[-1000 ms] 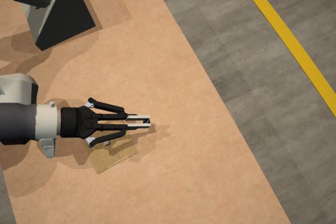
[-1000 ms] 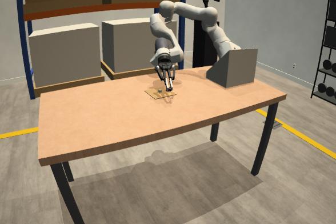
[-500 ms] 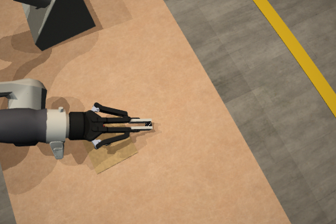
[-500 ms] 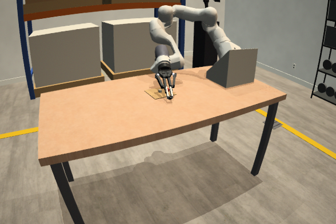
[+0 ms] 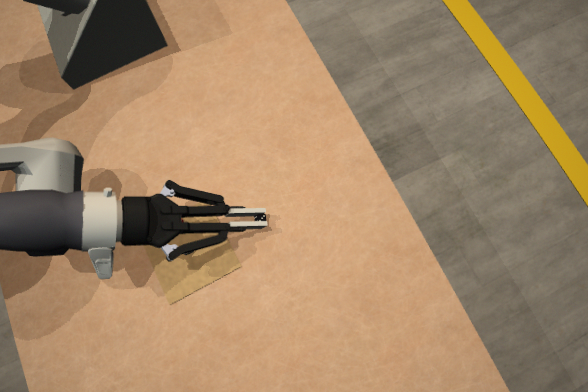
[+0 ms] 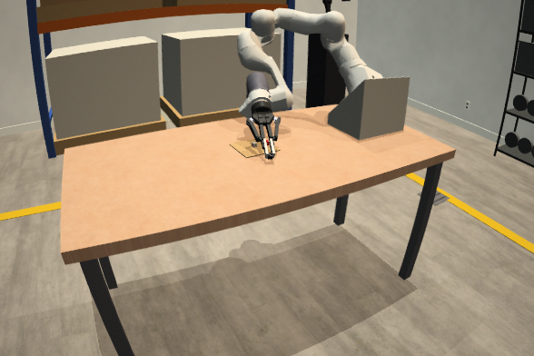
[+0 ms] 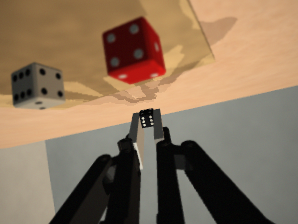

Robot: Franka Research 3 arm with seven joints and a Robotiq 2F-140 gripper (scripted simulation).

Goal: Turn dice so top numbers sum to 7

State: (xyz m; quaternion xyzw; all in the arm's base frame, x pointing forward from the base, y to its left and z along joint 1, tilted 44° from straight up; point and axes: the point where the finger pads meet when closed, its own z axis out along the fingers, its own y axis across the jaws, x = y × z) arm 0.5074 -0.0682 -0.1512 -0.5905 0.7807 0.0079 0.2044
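My gripper (image 5: 262, 218) (image 6: 270, 154) (image 7: 148, 121) is shut on the black die (image 5: 259, 217) (image 7: 146, 118). It reaches nearly level past the mat's edge, low over the table. The die's face toward the wrist camera shows six white pips. The tan mat (image 5: 200, 282) (image 6: 245, 153) (image 7: 65, 30) lies flat, partly under the gripper. The red die (image 6: 268, 142) (image 7: 132, 50) shows a large four-pip face in the wrist view, near a mat corner. The grey die (image 6: 254, 144) (image 7: 38, 85) shows six-pip and four-pip faces there. The gripper mostly hides both in the top view.
A large grey wedge-shaped block (image 5: 117, 25) (image 6: 383, 106) stands on the table (image 5: 350, 275) (image 6: 159, 191), well away from the mat. The arm comes in from the side opposite the fingertips, with its wrist low over the table.
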